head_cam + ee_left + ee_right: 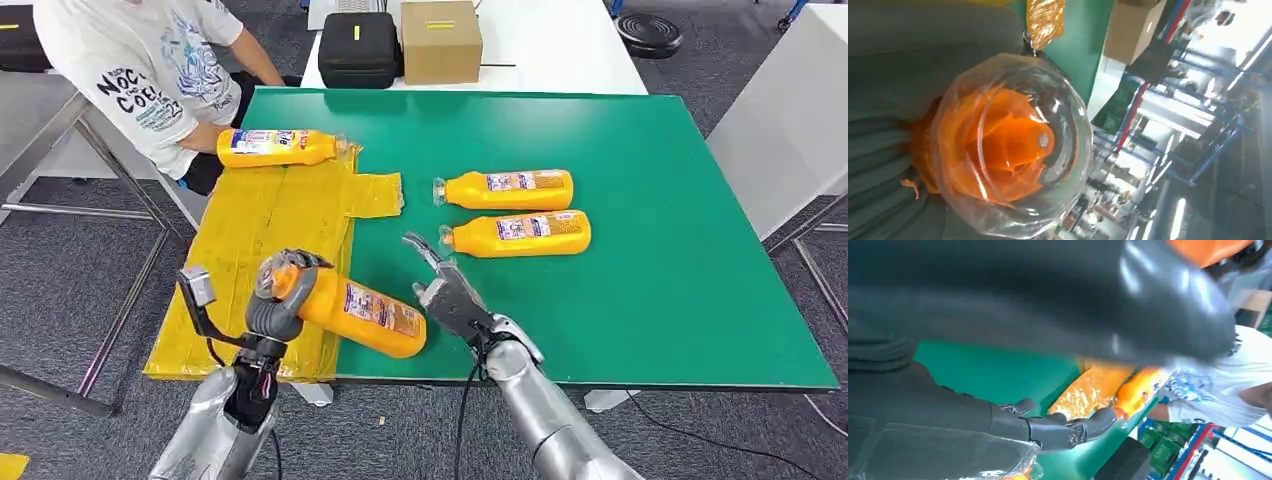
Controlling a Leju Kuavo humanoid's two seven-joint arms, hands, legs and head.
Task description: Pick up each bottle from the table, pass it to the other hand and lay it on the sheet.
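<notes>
My left hand grips an orange bottle by its neck end and holds it tilted over the front edge of the yellow sheet. The left wrist view looks straight onto that bottle's wrapped cap. My right hand hovers just right of the bottle's base with fingers spread, holding nothing. Two more orange bottles lie side by side on the green table. Another bottle lies at the sheet's far end, also seen as the bottle in the right wrist view.
A person in a white printed shirt sits at the table's far left corner, an arm close to the bottle on the sheet. A black case and a cardboard box stand on the white table behind.
</notes>
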